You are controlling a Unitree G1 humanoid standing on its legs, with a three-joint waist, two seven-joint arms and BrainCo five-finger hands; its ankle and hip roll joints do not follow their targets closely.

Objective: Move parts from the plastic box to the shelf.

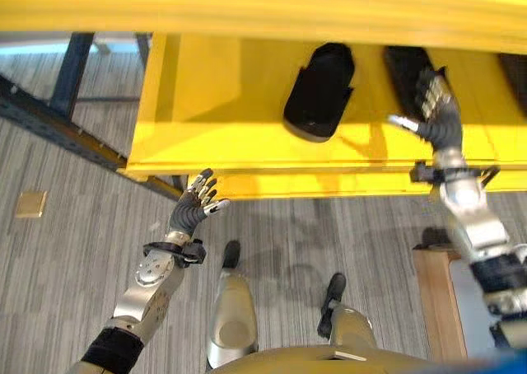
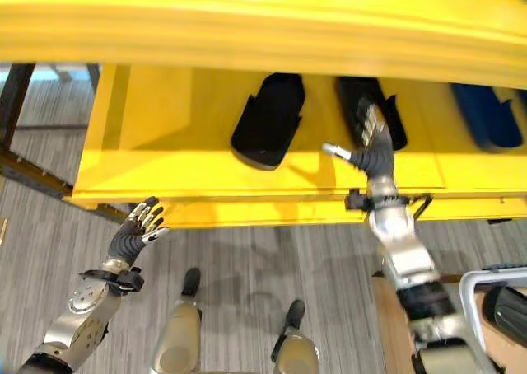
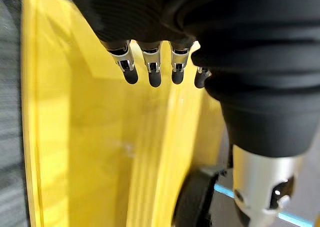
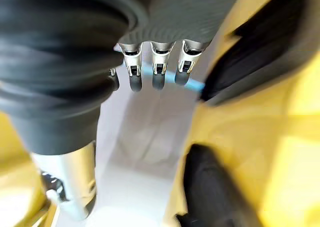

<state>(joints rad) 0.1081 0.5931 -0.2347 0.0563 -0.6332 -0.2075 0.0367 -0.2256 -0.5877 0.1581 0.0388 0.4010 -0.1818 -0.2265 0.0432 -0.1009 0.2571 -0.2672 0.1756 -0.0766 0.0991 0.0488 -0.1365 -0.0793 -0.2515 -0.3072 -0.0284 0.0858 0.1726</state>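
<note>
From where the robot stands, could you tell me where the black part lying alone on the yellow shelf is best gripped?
Probably across its narrower far end, coming from the front edge of the yellow shelf. The black part lies lengthwise, its broad rounded end toward the robot. The open right hand is nearest, over the neighbouring black part; the open left hand sits below the shelf's front edge.

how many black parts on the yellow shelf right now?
2 clear black parts on the yellow shelf: one near the middle, lying free, and one beside it, partly behind the open right hand. A dark blue object lies farther right; others may be hidden.
</note>
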